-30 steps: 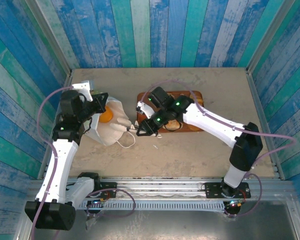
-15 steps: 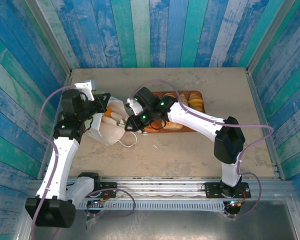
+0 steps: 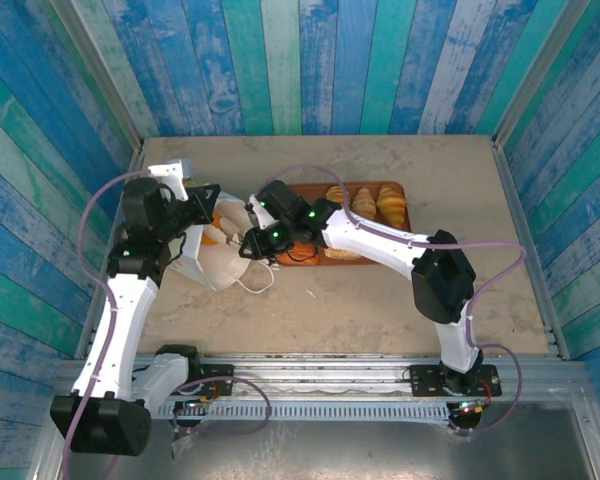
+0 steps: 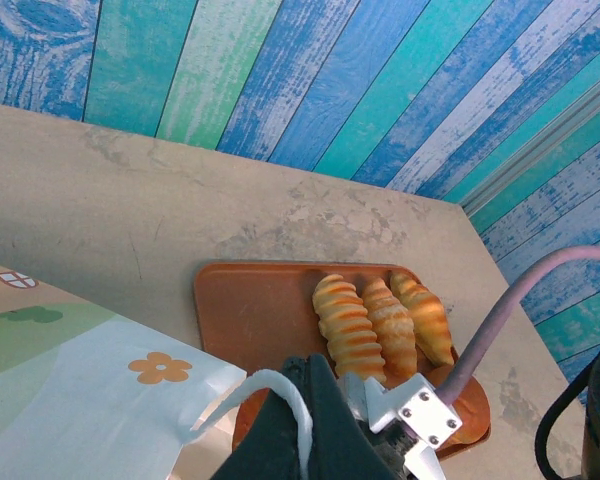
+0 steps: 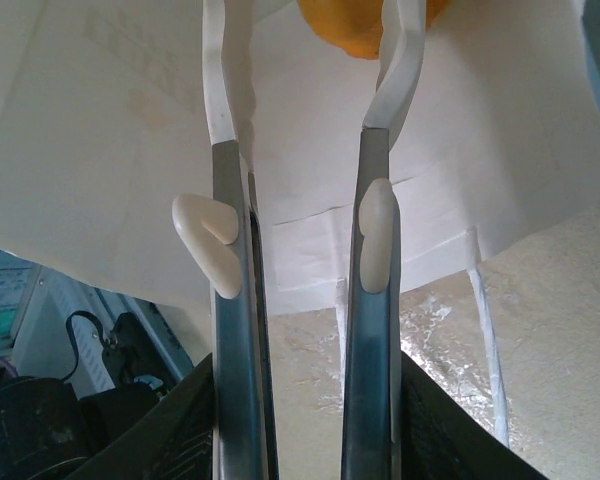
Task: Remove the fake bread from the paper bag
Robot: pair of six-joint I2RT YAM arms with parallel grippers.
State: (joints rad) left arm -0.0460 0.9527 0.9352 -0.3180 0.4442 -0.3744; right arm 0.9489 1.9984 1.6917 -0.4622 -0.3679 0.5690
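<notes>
Left hand (image 3: 206, 206) is pinching shut on the paper bag (image 3: 218, 270) by its white loop handle (image 4: 278, 386). The bag is lying at the 9 o'clock side of the desk (image 3: 380, 300), mouth facing 3 o'clock. Right hand (image 3: 243, 240) is reaching into the mouth from 3 o'clock, fingers (image 5: 230, 200) parted narrow with nothing between them. An orange bread piece (image 5: 352, 26) is sitting inside the bag, just past the fingertips. The tray (image 4: 255, 310) is lying just at 3 o'clock of the bag. It is carrying three croissants (image 4: 372, 325) side by side and a loaf (image 3: 345, 252) at its 6 o'clock edge.
</notes>
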